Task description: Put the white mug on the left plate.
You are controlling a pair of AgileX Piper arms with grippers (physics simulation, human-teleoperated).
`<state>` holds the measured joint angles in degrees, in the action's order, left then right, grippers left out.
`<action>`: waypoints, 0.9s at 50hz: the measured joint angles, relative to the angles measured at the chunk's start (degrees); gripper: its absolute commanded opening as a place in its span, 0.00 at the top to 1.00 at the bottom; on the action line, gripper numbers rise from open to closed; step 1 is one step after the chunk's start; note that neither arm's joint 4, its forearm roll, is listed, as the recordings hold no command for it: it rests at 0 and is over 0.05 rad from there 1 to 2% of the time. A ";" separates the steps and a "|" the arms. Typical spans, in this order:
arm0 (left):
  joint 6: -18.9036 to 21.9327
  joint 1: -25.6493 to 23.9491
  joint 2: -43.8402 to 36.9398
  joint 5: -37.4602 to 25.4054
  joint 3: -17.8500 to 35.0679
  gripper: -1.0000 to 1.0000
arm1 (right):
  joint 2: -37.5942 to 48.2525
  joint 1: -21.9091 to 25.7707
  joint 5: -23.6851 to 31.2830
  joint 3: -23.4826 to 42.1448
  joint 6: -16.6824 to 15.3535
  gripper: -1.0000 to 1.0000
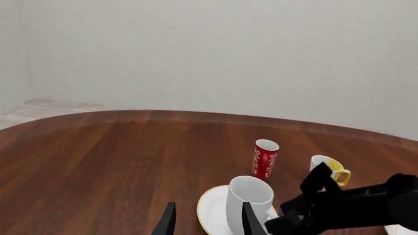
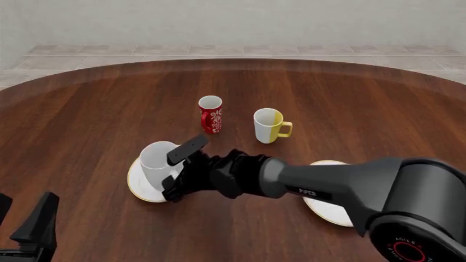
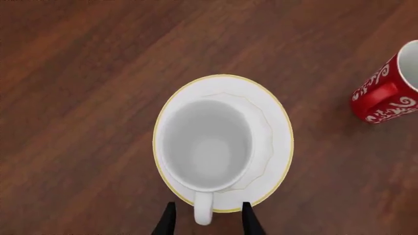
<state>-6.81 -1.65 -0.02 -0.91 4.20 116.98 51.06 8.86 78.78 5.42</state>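
From the front we look forward and down over the whole table (image 2: 87,109), from the left wrist low and level across it from farther back, and from the right wrist straight down and close, all three sharing the mug (image 2: 156,161) on the plate (image 2: 142,188) and the red cup (image 2: 209,114).

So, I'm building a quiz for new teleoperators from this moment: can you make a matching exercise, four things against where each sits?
Things:
1. white mug
2. red cup
3. yellow-sided mug
4. right gripper

Places:
A. standing on the bare table, right of the red cup in the front view
B. standing upright on the left plate
C. at the white mug's handle side, a finger on either side of the handle
D. standing on the bare table, just beyond the left plate

Pairs: 1-B, 2-D, 3-A, 4-C
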 measured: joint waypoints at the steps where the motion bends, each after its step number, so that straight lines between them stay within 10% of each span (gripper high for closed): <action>1: 0.01 -0.01 0.00 0.01 0.00 0.00 | -0.12 -0.03 0.06 -0.04 -0.05 0.00; 45: 0.28 -0.37 0.00 -0.09 0.31 0.00 | -8.76 0.16 3.94 -2.02 -3.06 0.00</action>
<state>-6.53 -2.02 -0.02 -1.00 4.51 108.21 51.21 12.80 76.76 2.36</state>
